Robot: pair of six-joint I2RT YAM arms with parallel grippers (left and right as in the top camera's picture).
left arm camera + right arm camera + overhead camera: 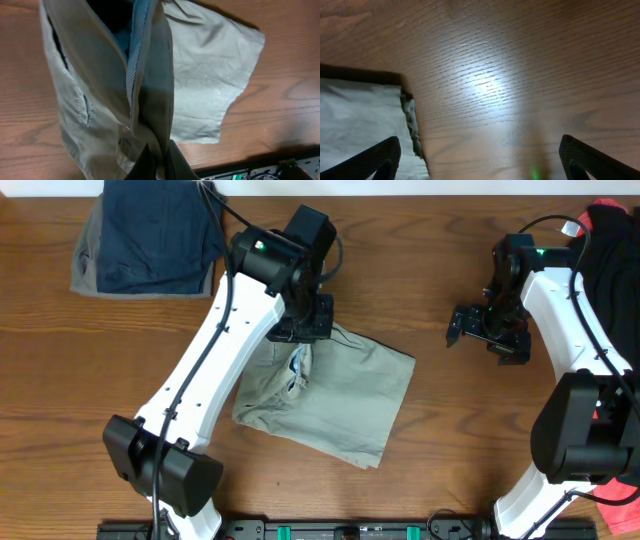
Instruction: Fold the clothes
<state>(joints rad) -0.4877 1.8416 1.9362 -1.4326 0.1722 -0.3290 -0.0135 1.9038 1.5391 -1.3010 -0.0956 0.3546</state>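
Note:
The khaki-beige shorts lie partly spread at the middle of the table, their upper left part lifted. My left gripper hangs over that lifted edge and is shut on it. In the left wrist view its black fingertips pinch a bunched fold of the shorts, which hang down with the open waist and pale lining showing. My right gripper stands open to the right of the shorts, above bare wood. Between its wide fingers is only table, with a corner of the shorts at the left.
Folded dark navy and grey garments lie at the back left. Black and coral-red garments are piled at the right edge behind the right arm. A black rail runs along the table's front edge.

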